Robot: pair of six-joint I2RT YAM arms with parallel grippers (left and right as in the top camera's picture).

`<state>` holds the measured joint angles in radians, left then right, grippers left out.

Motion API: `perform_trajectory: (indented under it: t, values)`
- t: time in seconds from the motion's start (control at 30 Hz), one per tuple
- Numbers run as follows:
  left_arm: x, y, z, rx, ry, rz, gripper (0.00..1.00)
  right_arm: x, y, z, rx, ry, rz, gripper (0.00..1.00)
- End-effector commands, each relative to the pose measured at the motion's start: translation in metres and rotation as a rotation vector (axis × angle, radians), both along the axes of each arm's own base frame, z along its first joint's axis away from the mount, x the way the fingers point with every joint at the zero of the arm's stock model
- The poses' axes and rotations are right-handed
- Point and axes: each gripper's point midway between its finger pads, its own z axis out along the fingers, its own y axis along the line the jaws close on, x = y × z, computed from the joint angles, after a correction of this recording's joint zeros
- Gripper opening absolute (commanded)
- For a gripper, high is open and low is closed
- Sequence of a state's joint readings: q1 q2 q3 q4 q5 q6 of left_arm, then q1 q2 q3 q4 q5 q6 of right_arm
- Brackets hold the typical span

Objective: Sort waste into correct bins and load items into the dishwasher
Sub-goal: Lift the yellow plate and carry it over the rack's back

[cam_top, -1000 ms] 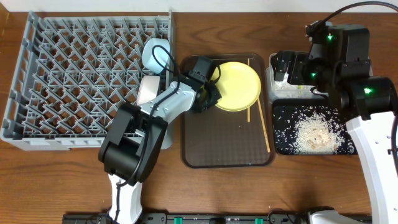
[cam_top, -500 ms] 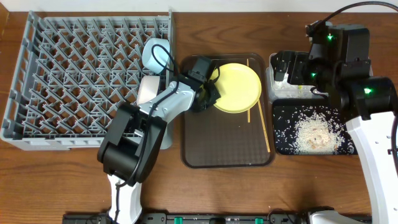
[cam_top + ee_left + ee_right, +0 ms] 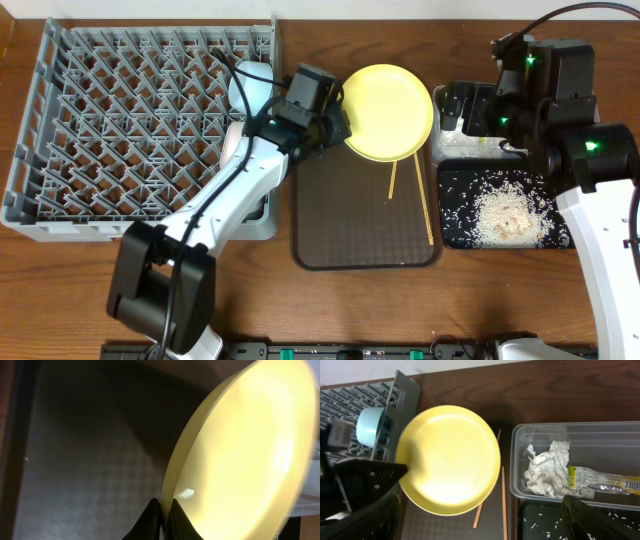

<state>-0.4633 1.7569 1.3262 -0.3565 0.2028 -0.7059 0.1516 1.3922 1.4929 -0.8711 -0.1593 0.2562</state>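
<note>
The left gripper's [image 3: 164,517] fingers were clamped thin on the left rim of the yellow plate [image 3: 390,110], with almost no gap showing beside the rim in the wrist view. The plate hung over the far edge of the brown tray [image 3: 365,235], apparently clear of it, its right rim close to the clear container [image 3: 570,430]. With so little rim in the grip, the carry to the dish rack [image 3: 130,120] probably wanted a steady, slow swing left. The wrist should roll until the plate stood on edge, so it could drop between pegs rather than lie across them. The path should also skirt the blue bowl [image 3: 250,88] at the rack's right edge. Being round, the plate had no long axis; its hollow face looked upward, tilted a little, the gripped rim toward the rack. Two chopsticks [image 3: 425,205] lay on the tray, one with its far end under the plate. The right gripper [image 3: 472,108] hovered spread wide over the container, holding nothing.
</note>
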Motion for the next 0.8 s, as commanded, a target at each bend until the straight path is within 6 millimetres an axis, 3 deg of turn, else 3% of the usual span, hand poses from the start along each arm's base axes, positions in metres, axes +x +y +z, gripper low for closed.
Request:
perform_trajectory:
  t: [0.0,0.2,0.43,0.47,0.77]
  values:
    - [0.006,0.018,0.026,0.046,-0.098,-0.017,0.07,0.001,-0.003,0.000,0.002,0.004,-0.017,0.99]
    - [0.016,0.071,0.071,0.171,-0.242,0.075,0.07,0.001,-0.003,0.000,0.002,0.004,-0.017,0.99]
    - [0.023,0.160,0.112,0.336,-0.351,0.254,0.07,0.001,-0.003,0.000,0.002,0.004,-0.017,0.99]
    - [0.025,0.186,0.118,0.367,-0.361,0.298,0.08,0.001,-0.003,0.000,0.002,0.004,-0.017,0.99]
    - [0.023,0.286,0.127,0.643,-0.358,0.448,0.07,0.001,-0.003,0.000,0.002,0.003,-0.017,0.99]
